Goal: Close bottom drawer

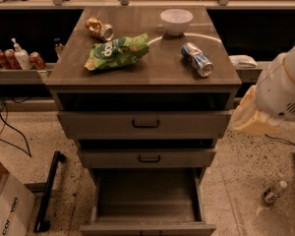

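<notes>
The bottom drawer [146,196] of the grey-brown cabinet [143,73] stands pulled far out. Its deep plain box is empty and its front panel [147,228] sits at the picture's lower edge, the handle cut off. The middle drawer [147,158] and the top drawer [145,124] above it are each pulled out a little, dark bar handles showing. My arm [280,90], white and cream, hangs at the right of the cabinet, level with the top drawer. My gripper is in view, at that arm's lower left end.
On the cabinet top lie a green chip bag [117,52], a white bowl [176,21], a blue can [197,59] and a crushed can [100,28]. A cardboard box [5,205] and a black bar [49,191] are on the floor left, a bottle [274,191] right.
</notes>
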Robot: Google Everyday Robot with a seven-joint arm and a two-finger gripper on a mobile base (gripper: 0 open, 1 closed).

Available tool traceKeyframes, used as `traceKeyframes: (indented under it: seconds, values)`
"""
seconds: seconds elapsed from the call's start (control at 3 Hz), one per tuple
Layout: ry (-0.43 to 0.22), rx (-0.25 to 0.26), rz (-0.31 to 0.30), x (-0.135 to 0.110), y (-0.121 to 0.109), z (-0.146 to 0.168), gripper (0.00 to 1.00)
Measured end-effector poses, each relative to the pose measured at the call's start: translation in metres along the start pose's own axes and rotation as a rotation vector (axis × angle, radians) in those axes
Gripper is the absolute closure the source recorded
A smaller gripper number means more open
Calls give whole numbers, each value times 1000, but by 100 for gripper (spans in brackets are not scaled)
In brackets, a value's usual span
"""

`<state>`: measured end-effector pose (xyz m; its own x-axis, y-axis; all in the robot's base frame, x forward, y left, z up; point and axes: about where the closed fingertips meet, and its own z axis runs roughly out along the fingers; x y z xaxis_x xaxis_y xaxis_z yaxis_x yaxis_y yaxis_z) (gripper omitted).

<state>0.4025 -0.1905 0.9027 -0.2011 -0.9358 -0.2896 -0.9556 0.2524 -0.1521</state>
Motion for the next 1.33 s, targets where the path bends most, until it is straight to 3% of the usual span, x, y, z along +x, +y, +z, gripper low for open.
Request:
traceKeyframes:
  seconds: [0.33,1.0,1.33]
  values:
    - [-54,-11,1,8,18,40,99]
    - [-38,-4,0,10,20,53,100]
    - [-27,-36,-2,14,29,86,100]
